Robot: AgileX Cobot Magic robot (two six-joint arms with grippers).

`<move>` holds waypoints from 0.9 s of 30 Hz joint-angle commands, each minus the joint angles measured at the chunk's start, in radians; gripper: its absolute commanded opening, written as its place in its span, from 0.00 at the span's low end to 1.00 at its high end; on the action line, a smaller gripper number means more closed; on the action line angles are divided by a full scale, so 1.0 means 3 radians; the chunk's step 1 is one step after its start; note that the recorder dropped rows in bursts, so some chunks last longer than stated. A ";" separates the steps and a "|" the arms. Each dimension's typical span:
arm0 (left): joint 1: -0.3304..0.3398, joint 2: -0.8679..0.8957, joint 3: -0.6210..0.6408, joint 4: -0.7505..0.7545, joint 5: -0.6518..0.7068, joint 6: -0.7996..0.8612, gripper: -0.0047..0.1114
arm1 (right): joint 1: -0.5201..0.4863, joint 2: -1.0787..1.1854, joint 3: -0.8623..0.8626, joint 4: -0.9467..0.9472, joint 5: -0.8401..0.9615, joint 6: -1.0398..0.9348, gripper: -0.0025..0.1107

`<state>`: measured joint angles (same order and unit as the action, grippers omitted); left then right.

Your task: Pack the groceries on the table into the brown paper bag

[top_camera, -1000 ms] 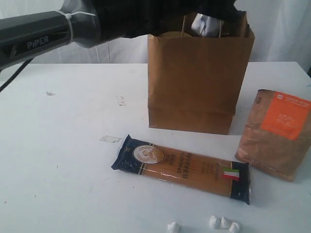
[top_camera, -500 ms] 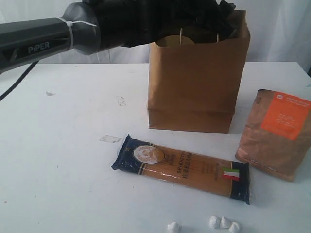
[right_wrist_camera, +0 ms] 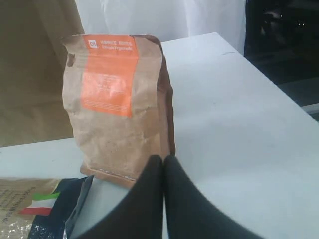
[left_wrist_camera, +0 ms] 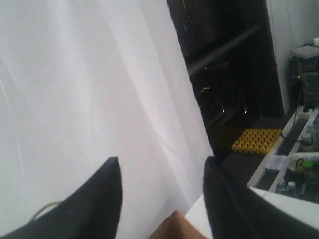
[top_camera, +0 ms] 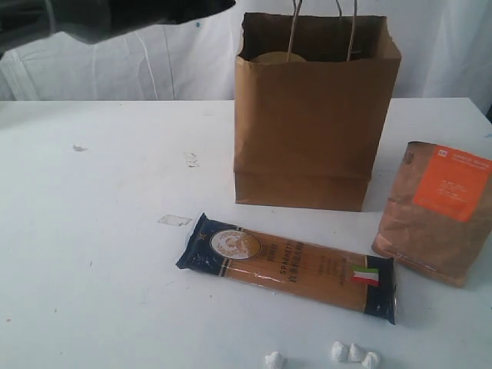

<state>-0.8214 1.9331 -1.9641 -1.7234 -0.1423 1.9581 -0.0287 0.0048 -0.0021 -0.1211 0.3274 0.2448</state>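
Two groceries are found on the table (top_camera: 92,269), outside the brown paper bag (top_camera: 315,131): the long dark-blue spaghetti packet (top_camera: 288,265) and the brown pouch with orange label (top_camera: 438,211). The spaghetti packet is laid flat in front of the bag, apart from it, its long axis run across the bag's front face and slanted, so that the flag-marked end lies on the right of the exterior view, just beside the foot of the pouch. The pouch is stood upright to the right of the bag, near it but not touching. The bag is upright with its mouth open; a rounded gold-coloured top (top_camera: 269,56) is seen within, and what it belongs to cannot be told. The right gripper (right_wrist_camera: 163,159) is recorded low over the table with its fingers pressed together and nothing between them; the pouch is directly ahead of the fingertips, close, and the flag end of the spaghetti packet is off to one side below. The left gripper (left_wrist_camera: 161,162) is held high by the bag's rim, aimed at the white curtain, its fingers parted with nothing in the gap. The right gripper is judged the nearer to both items; its fingers would have to be parted first, and the packet is best taken across its narrow width.
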 commanded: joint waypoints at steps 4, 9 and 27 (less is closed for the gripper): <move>-0.0354 -0.0397 -0.0003 -0.0038 0.0079 0.0537 0.16 | -0.0005 -0.0016 0.0007 -0.0030 -0.0026 -0.0012 0.02; -0.0497 -0.0710 -0.0003 0.0092 -0.0273 0.0537 0.04 | -0.0005 -0.0016 0.0007 -0.0030 -0.0026 -0.0012 0.02; -0.0387 -0.2237 0.1333 0.1356 -0.2349 0.0537 0.04 | -0.0005 -0.0016 0.0007 -0.0030 -0.0026 -0.0012 0.02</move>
<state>-0.9856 1.3372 -1.6676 -1.3920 -0.8364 1.9581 -0.0287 0.0048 -0.0021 -0.1211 0.3274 0.2448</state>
